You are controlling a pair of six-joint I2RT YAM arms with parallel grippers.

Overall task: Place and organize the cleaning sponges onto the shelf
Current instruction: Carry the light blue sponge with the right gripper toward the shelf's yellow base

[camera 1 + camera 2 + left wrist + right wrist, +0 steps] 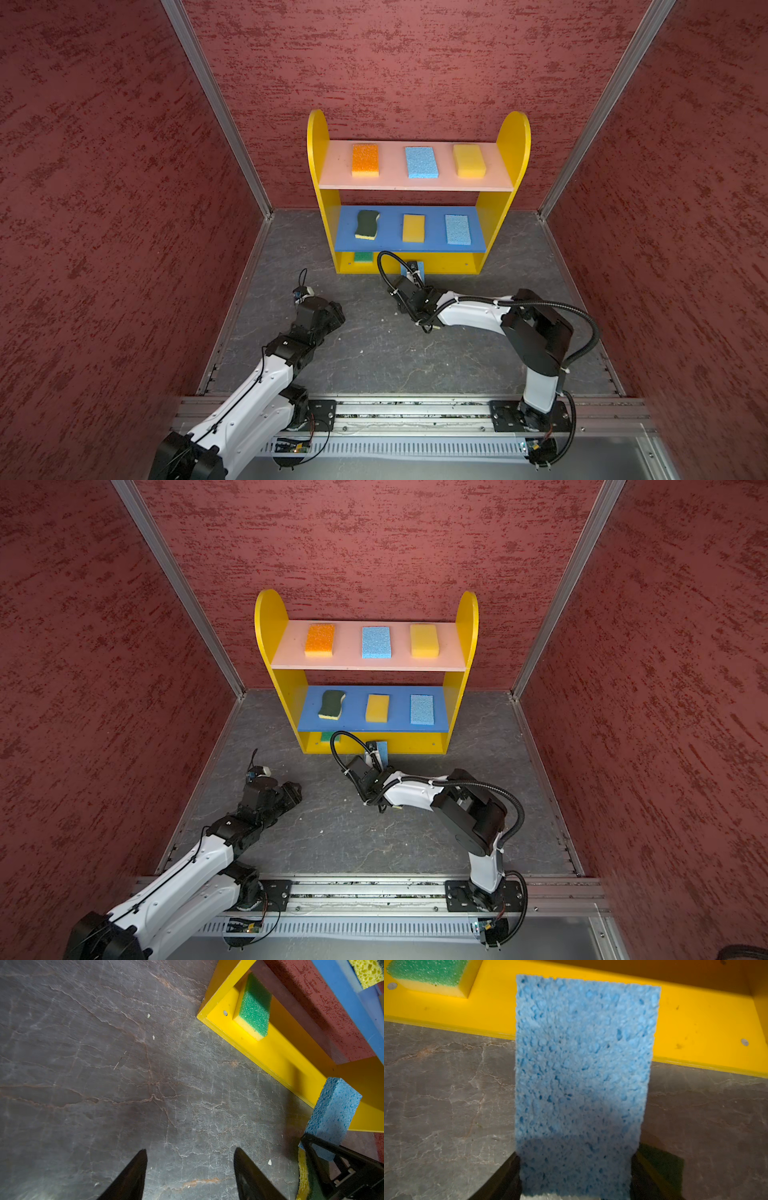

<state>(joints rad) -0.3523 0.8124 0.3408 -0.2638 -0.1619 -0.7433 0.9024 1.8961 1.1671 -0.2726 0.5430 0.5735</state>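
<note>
Blue sponge, pinched by the right gripper, crosses the front edge of the shelf base. Left gripper hangs spread over grey floor.

The right end effector holds a light blue sponge at the front of the shelf base.

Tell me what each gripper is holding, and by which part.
The right gripper holds a light blue sponge by its near end, with the jaws on its two long edges. The left gripper is open and empty.
</note>
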